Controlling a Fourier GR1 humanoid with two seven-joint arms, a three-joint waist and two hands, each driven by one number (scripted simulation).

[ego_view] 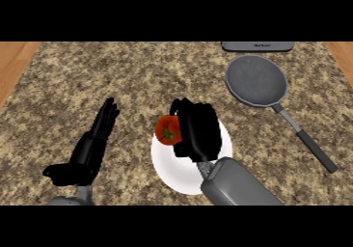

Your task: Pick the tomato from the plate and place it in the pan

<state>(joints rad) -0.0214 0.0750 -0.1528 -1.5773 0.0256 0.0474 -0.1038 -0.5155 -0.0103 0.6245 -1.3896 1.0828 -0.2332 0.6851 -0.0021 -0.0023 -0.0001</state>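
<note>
A red tomato (167, 130) with a green stem lies on the left part of a white plate (172, 169) near the counter's front middle. My right hand (198, 130) hovers over the plate, its fingers curling down right beside the tomato and touching its right side; whether they grip it is not clear. It hides much of the plate. The grey pan (256, 80) sits at the back right, its handle (307, 142) running toward the front right. My left hand (94, 142) rests open at the left, fingers straight and pointing away.
A dark grey appliance edge (256, 46) shows at the back, just beyond the pan. Speckled granite counter (101, 72) spreads to the left and back, bordered by wooden strips (8, 67) at both sides.
</note>
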